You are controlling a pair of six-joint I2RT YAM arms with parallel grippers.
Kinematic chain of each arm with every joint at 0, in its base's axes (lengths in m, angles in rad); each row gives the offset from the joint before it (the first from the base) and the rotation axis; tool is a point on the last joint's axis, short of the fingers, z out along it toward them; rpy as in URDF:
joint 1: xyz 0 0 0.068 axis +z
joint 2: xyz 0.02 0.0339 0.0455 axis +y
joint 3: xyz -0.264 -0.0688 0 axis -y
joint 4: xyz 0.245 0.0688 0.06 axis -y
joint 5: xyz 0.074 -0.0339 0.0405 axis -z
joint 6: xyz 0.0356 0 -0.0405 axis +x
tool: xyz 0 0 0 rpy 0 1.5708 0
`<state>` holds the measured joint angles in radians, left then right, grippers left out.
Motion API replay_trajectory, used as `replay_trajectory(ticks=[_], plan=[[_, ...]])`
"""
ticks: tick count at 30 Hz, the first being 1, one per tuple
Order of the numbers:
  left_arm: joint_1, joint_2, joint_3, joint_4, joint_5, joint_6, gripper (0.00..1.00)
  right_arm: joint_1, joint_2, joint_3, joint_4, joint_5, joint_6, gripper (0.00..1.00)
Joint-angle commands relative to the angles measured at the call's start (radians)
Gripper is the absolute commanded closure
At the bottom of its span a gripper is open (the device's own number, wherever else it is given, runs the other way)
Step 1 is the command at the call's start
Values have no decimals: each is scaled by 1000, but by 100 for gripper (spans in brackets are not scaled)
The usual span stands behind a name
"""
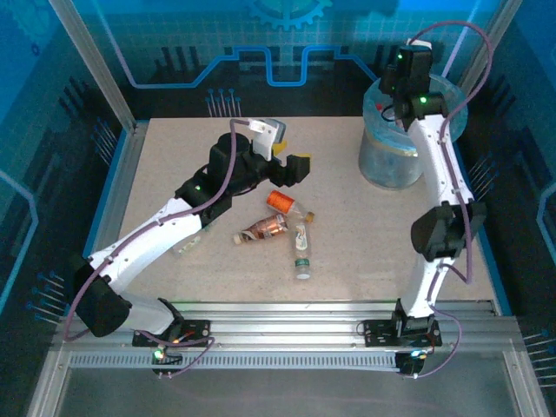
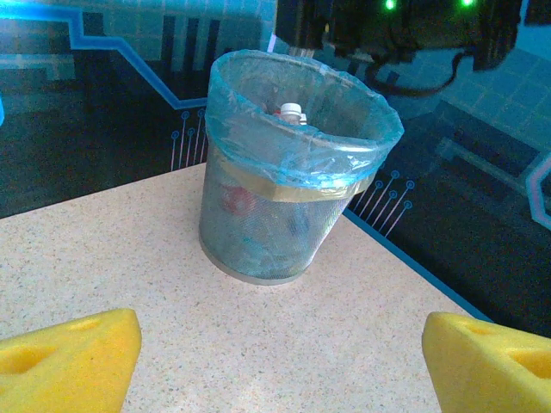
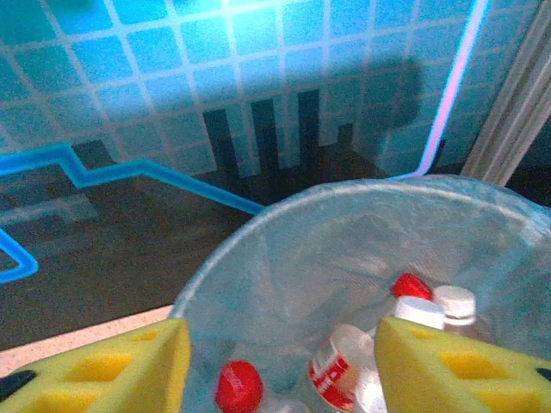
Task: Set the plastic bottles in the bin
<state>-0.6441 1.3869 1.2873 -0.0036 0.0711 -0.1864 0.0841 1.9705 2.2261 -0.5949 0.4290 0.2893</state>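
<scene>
Yellow foam pads (image 2: 69,353) of the left gripper (image 2: 280,366) sit wide apart with nothing between them, just bare speckled table (image 2: 129,249) below. The right gripper (image 3: 280,370) pads are also apart and empty, hanging over the mouth of the bin (image 3: 344,232). The bin is round with a grey translucent wall and a pale blue bag folded over the rim, upright at the table's far right corner. Three plastic bottles lie on their sides mid-table, just near-side of the left gripper. The orange bottle (image 1: 280,201) has a diagonal axis, orange end far-left, clear end near-right. The copper-label bottle (image 1: 263,229) runs roughly left-right, right end tipped slightly away. The green-cap bottle (image 1: 301,250) is clear, axis near-far, cap at the near end. They're close together; can't tell if any touch. The top view gives those loose ones. The left wrist sees the bin side-on, with a white cap (image 2: 291,110) poking above the rim and a reddish shape through the wall. The right wrist looks down inside: red caps (image 3: 238,385), white caps (image 3: 454,299) and a red-and-white label (image 3: 331,366), bottles jumbled at mixed angles.
</scene>
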Motion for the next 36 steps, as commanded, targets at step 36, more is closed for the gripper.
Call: replay_trajectory(ticks=[36], plan=[[12,55,-8,22,24,-77,14,-118,58,-81,-367,-200,-21,53]])
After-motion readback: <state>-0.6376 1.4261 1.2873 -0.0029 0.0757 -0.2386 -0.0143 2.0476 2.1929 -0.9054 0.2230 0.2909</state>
